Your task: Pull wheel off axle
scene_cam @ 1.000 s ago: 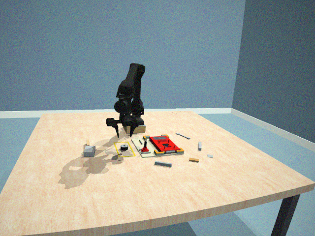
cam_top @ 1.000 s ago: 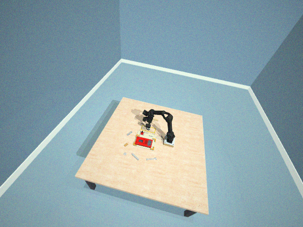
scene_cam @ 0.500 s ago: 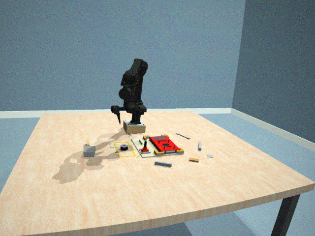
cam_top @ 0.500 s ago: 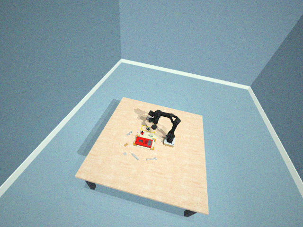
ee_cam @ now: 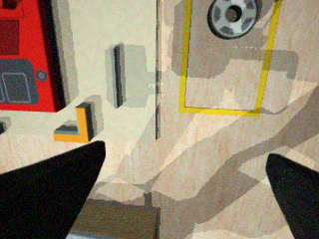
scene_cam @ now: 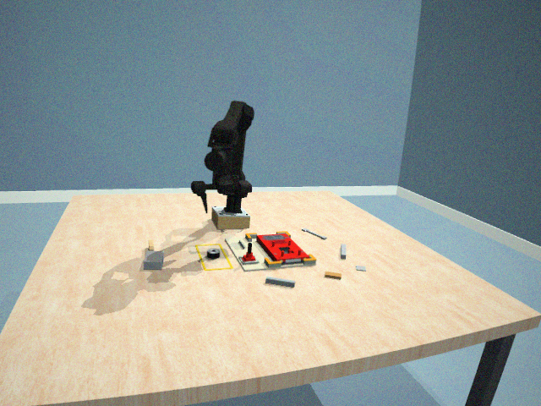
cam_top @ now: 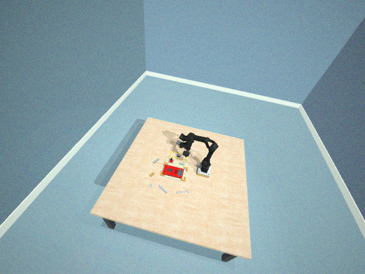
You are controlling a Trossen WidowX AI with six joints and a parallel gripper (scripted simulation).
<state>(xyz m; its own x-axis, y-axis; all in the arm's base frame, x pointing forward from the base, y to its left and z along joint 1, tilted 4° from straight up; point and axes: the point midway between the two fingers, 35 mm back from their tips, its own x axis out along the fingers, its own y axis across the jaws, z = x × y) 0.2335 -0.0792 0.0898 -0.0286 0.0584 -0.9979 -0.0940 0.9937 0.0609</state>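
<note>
wheel: lies flat on the table (scene_cam: pixel 131 349) inside the yellow marked area (ee_cam: pixel 219 111); the wrist view shows the wheel (ee_cam: pixel 233 16) near the top edge of the picture, hub hole up, with bare table between it and the yellow line on the sides that show
axle: stands bare on its red base, apart from the wheel, just right of the marked area in the exterior view; the axle (scene_cam: pixel 150 244) carries nothing
fingers: spread wide with nothing between them; in the wrist view the two dark tips (ee_cam: pixel 50 191) sit at the lower corners, and table and part of the arm's base block show in the gap
gripper: hangs in the air near the arm base in the exterior view, tips pointing down; the gripper (scene_cam: pixel 203 201) is well above the table and touches neither the wheel nor the red board (scene_cam: pixel 281 247) beside the marked area
done: wheel off the axle, wheel set down inside the outline, grip let go, gripper clear of everything, as far as the three views show
left: judging by this, nothing of substance; at most the arm may settle or hold where it is
doubt: the top edge of the wrist view cuts off the far rim of the wheel and the far side of the outline, but the exterior view shows the whole wheel (scene_cam: pixel 213 253) within the yellow rectangle
</note>
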